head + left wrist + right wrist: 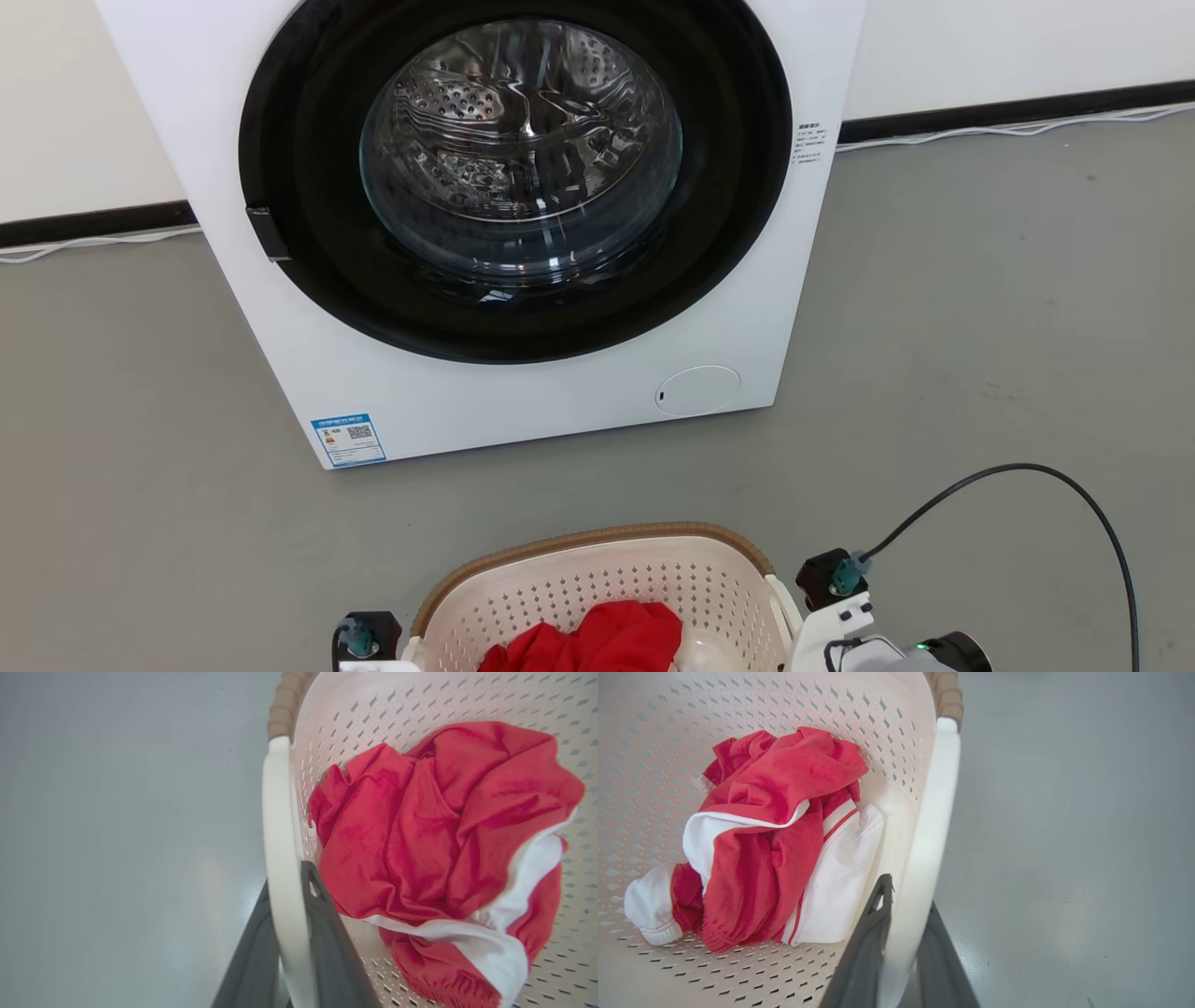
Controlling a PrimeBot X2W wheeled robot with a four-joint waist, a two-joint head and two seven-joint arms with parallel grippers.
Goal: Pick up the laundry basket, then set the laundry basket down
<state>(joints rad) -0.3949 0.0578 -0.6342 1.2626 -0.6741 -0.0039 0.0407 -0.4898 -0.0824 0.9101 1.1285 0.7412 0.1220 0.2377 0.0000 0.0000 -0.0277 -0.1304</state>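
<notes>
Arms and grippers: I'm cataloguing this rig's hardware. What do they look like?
The left gripper and right gripper have long, flat, dark grey fingers, slotted near the tip. The right arm is white, with a teal plug, a looping black cable and a green light.

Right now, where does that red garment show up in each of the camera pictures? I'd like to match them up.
Head view: the red garment lies at the bottom edge, centre, inside the laundry basket.
Left wrist view: red garment right of centre, against the perforated wall.
Right wrist view: red garment left of centre, on the basket floor.
Shared landmark: the basket's brown rim, at the top of both wrist views.
</notes>
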